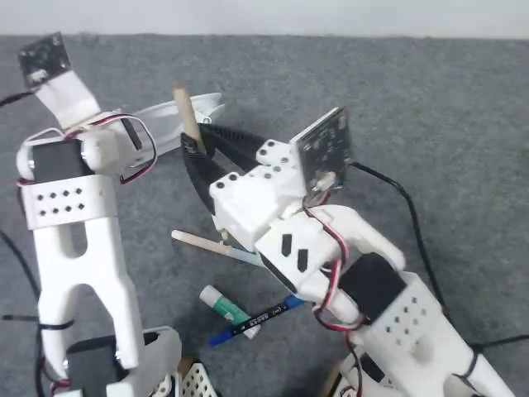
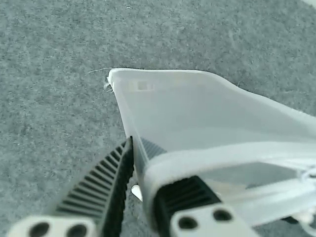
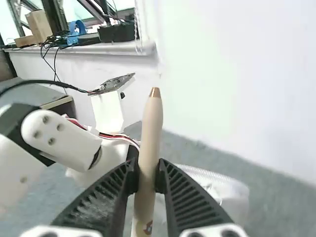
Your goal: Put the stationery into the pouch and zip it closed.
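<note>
A translucent white pouch (image 2: pixel 197 113) is lifted off the grey carpet, its edge pinched in my left gripper (image 2: pixel 139 160), which is shut on it. In the high view the pouch (image 1: pixel 169 116) lies at the back, beside the left arm. My right gripper (image 3: pixel 146 170) is shut on a beige pen (image 3: pixel 149 133), held roughly upright with its brown tip up. Seen from above, that beige pen (image 1: pixel 187 112) and the right gripper (image 1: pixel 196 147) sit right at the pouch's mouth. A second beige pen (image 1: pixel 198 241), a glue stick (image 1: pixel 225 304) and a blue-capped black pen (image 1: pixel 256 318) lie on the carpet.
The left arm's white body (image 1: pixel 78 240) stands at the left and the right arm's body (image 1: pixel 364 281) crosses the middle right. A black cable (image 1: pixel 413 223) runs over the carpet at the right. Bare carpet stretches across the back right.
</note>
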Controlling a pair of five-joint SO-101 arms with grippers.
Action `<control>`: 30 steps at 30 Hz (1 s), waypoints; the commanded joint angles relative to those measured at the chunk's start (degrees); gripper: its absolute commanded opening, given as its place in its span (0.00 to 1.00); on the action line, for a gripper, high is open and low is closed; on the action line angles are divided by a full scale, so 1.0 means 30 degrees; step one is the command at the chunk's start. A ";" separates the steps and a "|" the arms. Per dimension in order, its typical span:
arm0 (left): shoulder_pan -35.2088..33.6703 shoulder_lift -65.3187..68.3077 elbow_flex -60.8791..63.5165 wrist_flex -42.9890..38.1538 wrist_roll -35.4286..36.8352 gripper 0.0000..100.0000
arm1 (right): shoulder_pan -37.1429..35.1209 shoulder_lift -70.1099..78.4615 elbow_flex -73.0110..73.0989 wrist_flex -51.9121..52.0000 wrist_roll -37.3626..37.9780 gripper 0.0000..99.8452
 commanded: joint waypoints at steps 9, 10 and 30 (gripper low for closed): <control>-0.0059 -0.0352 -0.0513 0.0117 -0.0205 0.01 | 0.0103 -0.0747 0.3780 -1.2147 0.3223 0.01; -0.0059 -0.0352 -0.0513 0.0117 -0.0234 0.01 | 0.0103 -0.0747 0.3780 -1.2176 0.3194 0.01; -0.0410 -0.0352 -0.0601 0.0117 -0.0234 0.01 | 0.0132 0.7311 0.3663 -2.3575 0.3253 0.01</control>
